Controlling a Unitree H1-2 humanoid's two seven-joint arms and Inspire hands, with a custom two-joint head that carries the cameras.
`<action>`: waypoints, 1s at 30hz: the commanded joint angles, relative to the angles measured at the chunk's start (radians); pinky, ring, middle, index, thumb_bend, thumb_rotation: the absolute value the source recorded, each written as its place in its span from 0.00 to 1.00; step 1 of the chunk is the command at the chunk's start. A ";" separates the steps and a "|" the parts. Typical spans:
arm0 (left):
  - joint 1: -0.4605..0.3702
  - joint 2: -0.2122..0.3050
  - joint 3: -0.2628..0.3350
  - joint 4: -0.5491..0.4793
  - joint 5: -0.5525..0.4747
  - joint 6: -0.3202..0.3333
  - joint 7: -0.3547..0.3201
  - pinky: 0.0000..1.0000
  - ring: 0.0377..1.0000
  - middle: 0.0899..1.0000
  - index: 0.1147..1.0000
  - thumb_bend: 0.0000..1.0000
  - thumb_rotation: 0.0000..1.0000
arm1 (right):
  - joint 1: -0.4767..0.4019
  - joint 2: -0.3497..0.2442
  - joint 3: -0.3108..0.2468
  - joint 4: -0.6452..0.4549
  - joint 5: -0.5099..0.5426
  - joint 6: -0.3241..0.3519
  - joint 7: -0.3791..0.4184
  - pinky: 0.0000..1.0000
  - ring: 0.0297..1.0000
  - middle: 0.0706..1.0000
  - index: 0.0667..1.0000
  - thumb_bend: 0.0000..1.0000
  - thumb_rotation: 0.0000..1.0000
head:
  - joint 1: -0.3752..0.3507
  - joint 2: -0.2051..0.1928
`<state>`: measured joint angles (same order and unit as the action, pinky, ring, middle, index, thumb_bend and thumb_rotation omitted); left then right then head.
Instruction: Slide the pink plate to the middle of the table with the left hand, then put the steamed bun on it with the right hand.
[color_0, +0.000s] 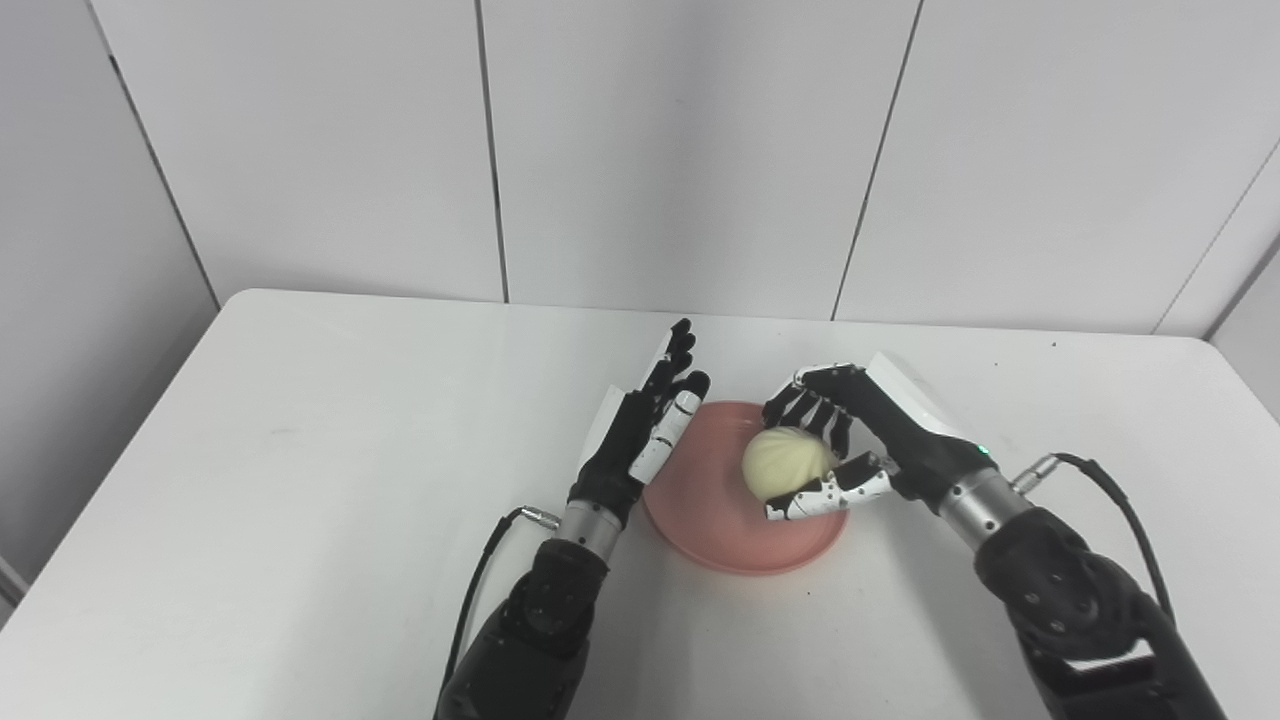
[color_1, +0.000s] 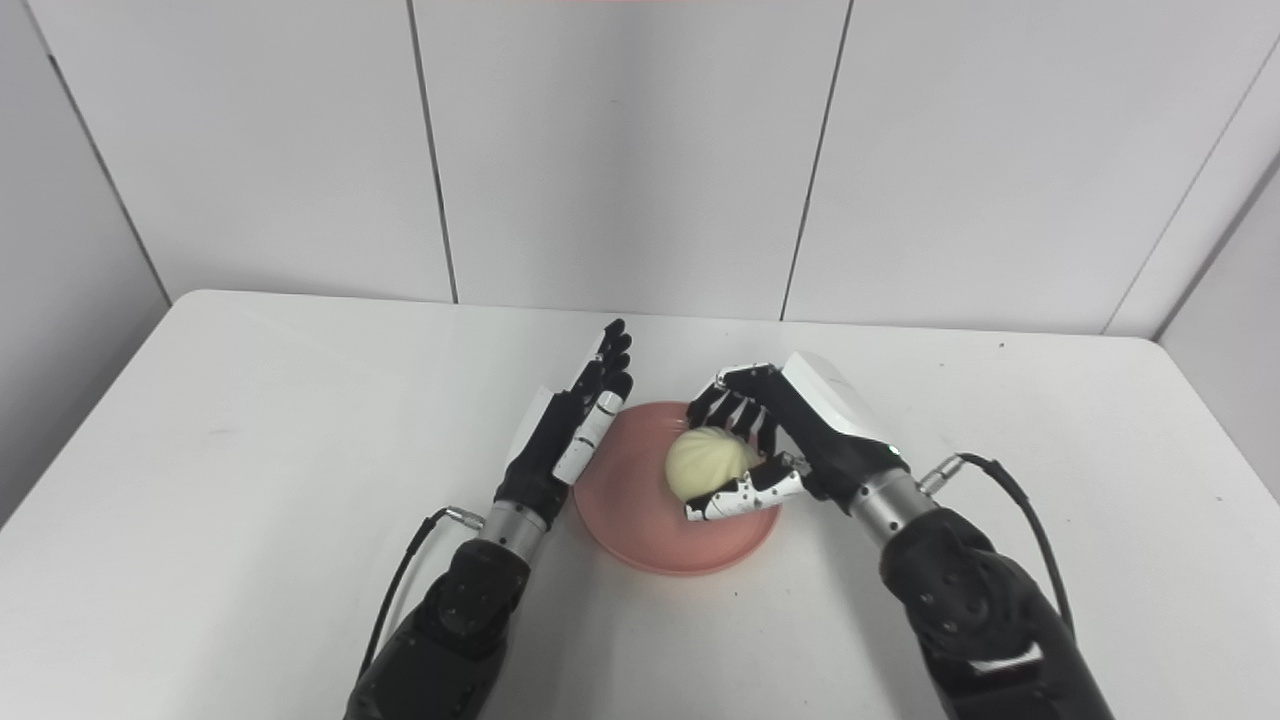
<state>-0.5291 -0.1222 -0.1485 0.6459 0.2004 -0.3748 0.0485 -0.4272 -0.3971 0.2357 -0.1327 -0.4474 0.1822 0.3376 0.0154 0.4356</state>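
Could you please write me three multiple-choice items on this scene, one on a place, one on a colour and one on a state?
1. Where is the bun?
A. Over the plate
B. On the bare table left of the plate
C. At the table's far edge

2. What colour is the plate?
A. Blue
B. Pink
C. Green

3. What state is the left hand in?
A. Shut on the bun
B. Shut on the plate
C. Open, holding nothing

Answers:
1 A: the bun shows against the plate's pink surface, with the right hand curled round it.
2 B: its rim and bare surface are pink.
3 C: its fingers are stretched out beside the plate's left rim.
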 joint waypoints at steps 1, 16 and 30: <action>0.064 0.035 0.003 0.013 -0.010 -0.011 -0.012 0.95 0.98 0.98 0.99 0.65 1.00 | -0.048 0.016 0.005 -0.005 -0.019 -0.017 -0.021 0.26 0.35 0.42 0.48 0.51 0.00 | -0.015 0.002; 0.131 0.077 0.020 -0.175 -0.100 0.096 -0.123 0.98 1.00 1.00 1.00 0.60 1.00 | -0.068 0.072 0.054 0.099 -0.165 -0.045 -0.078 0.30 0.40 0.47 0.46 0.51 0.00 | -0.151 0.032; 0.139 0.088 0.014 -0.204 -0.101 0.115 -0.124 0.95 0.99 1.00 0.99 0.60 1.00 | -0.095 0.091 0.045 0.133 -0.172 -0.053 -0.109 0.28 0.38 0.46 0.47 0.51 0.00 | -0.171 0.046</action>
<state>-0.4175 -0.0455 -0.1378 0.4366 0.0983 -0.2544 -0.0779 -0.4761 -0.3046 0.2939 0.0066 -0.6220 0.1717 0.2554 -0.1580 0.4786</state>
